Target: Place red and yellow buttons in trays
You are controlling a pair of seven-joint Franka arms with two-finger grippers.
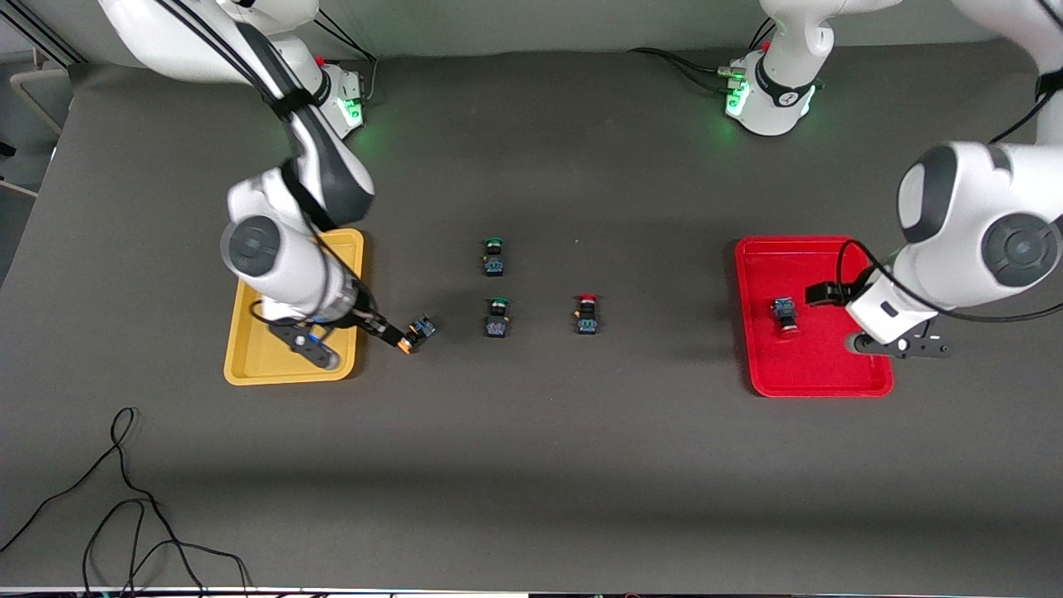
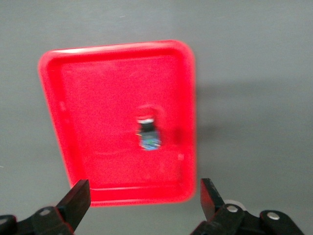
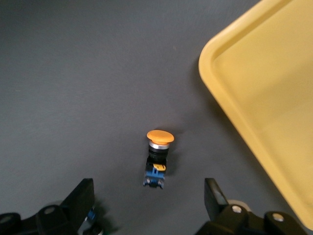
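A yellow-capped button point(image 1: 415, 332) lies on its side on the table, beside the yellow tray point(image 1: 249, 365) toward the right arm's end. My right gripper point(image 1: 368, 350) hovers over the tray's edge and this button, open and empty. In the right wrist view the button point(image 3: 157, 157) lies ahead of the open gripper point(image 3: 147, 188), beside the yellow tray point(image 3: 264, 88). One red-capped button point(image 1: 784, 315) lies in the red tray point(image 1: 818, 378); another point(image 1: 587, 314) lies on the table. My left gripper point(image 1: 882, 325) is open and empty over the red tray point(image 2: 88, 98), above its button point(image 2: 147, 131). The second yellow button is hidden.
Two green-capped switches lie mid-table, one point(image 1: 494, 256) farther from the front camera than the other point(image 1: 497, 317). Loose black cables point(image 1: 124, 498) lie near the table's front edge toward the right arm's end. A blurred switch point(image 3: 92, 219) shows by one right finger.
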